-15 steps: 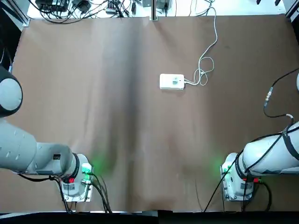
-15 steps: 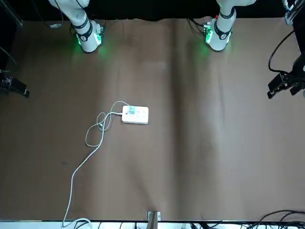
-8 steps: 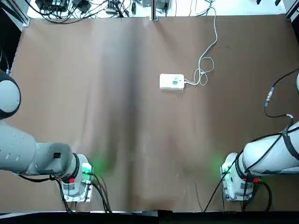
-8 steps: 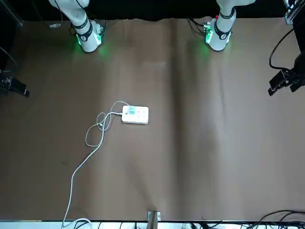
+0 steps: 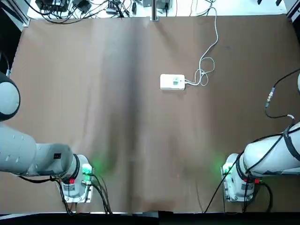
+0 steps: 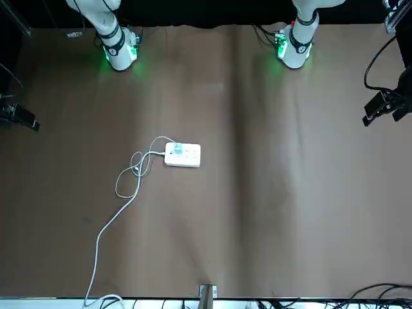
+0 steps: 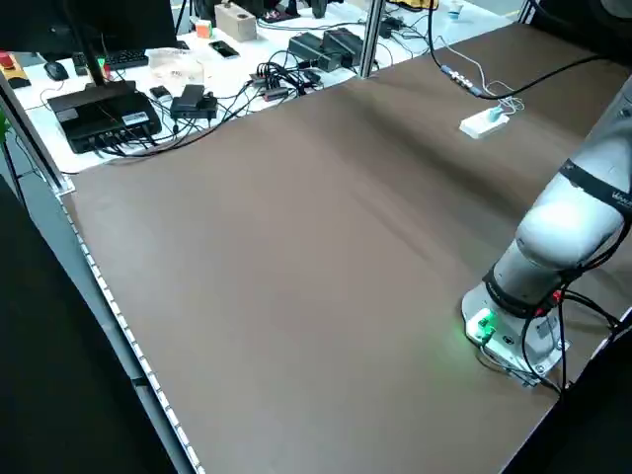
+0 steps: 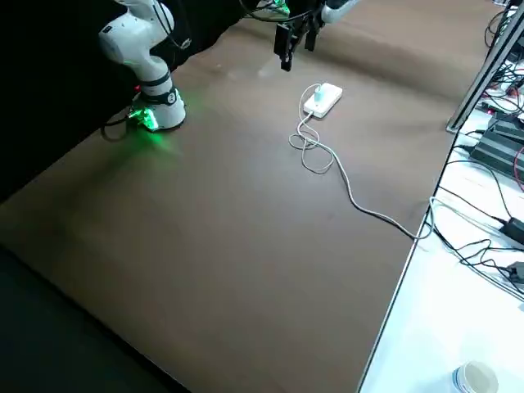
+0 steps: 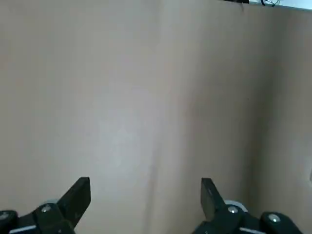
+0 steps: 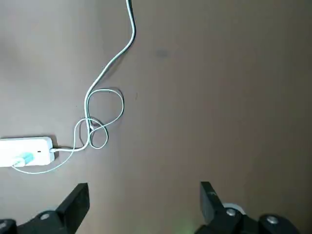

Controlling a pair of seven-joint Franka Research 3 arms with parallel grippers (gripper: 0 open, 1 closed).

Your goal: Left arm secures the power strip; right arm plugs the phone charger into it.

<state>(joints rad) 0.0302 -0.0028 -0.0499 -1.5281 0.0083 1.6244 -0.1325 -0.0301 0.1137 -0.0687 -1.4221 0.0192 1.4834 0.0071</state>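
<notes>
1. I'm looking at the power strip (image 5: 166, 82) lying flat on the table (image 5: 140, 122), toward its far side, right of the middle, with the phone charger (image 10: 24, 158) sitting on its face by the cord end; whether its prongs are seated, I can't tell.
2. My left gripper (image 9: 146, 183) is hanging off to the left, well apart from the strip, fingers spread and holding nothing.
3. My right gripper (image 10: 145, 187) is waiting out on the right, also spread wide and holding nothing.
4. I'm judging the strip light, stiff and rather slick, likely to be sliding if pushed, so I'm favouring a left grip across its long sides, away from the cord (image 6: 96, 248).
5. The charger is looking tiny and hard; I'm planning to be pinching its sides squarely, keeping the soft, looping cable (image 10: 53, 169) out of the fingers.
</notes>
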